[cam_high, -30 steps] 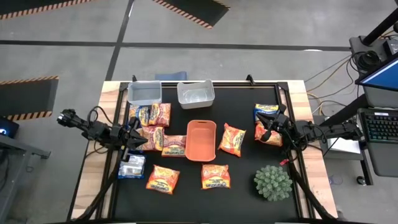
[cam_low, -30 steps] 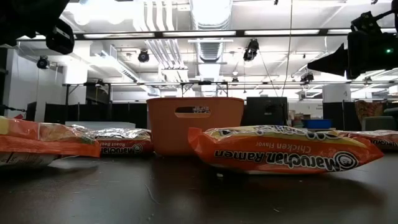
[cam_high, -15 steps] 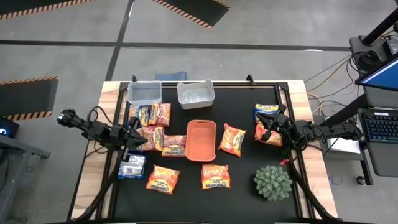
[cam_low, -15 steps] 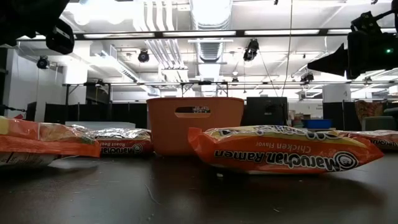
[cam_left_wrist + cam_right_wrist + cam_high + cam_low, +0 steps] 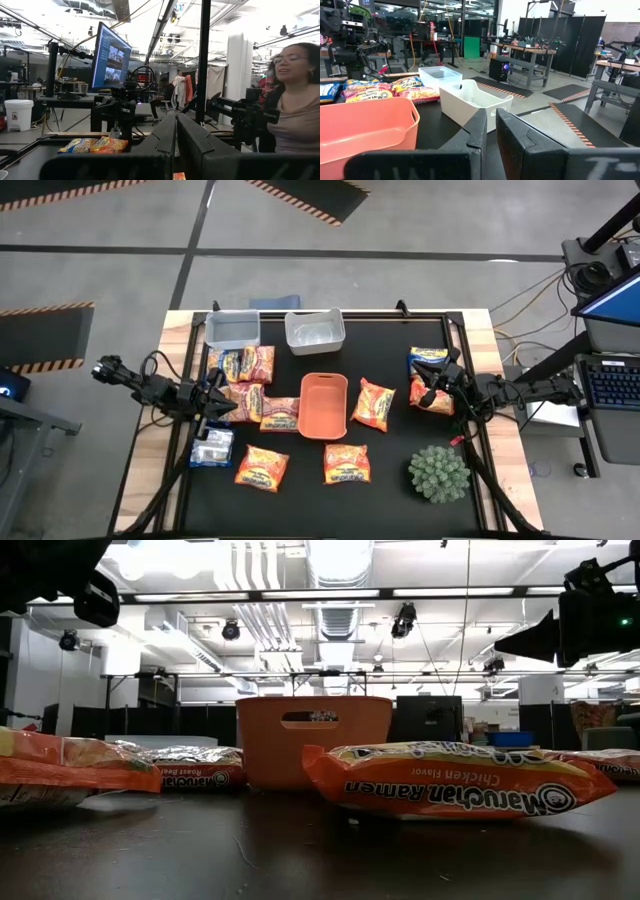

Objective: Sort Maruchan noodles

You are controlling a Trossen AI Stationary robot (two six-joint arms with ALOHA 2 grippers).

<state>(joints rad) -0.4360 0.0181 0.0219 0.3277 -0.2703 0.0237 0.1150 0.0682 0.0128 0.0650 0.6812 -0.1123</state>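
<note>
Nothing has moved since the earlier pictures; both arms and every packet sit just where they were.

The Maruchan noodles (image 5: 262, 468) lie spread over the black table (image 5: 400, 370). A bunch of packets is piled on the left side, and a pale silvery-blue packet (image 5: 212, 447) lies near that pile. Two orange packets sit at the near side, one orange packet (image 5: 375, 405) lies just right of the orange tray (image 5: 323, 405), and a blue-and-yellow packet (image 5: 428, 358) with a red one beside it sits at the right edge. Two pale bins (image 5: 315, 331) wait at the far side. A spiky green plant ball (image 5: 438, 473) sits at the near right.

The left gripper (image 5: 213, 406) hangs over the pile on the left. Its fingers are pressed together and hold nothing. The right gripper (image 5: 432, 392) hangs over the packets at the right edge. Its fingers are almost together too, with only a thin gap, and I see no packet between them.

I think no packet has been picked up yet, so the sorting is just starting. To do it well, a gripper should spread its fingers first, then come down on one packet alone, not on two that overlap. The packets are crinkly and slippery, so pinching an edge firmly may work best. Each colour should go to its own bin.
</note>
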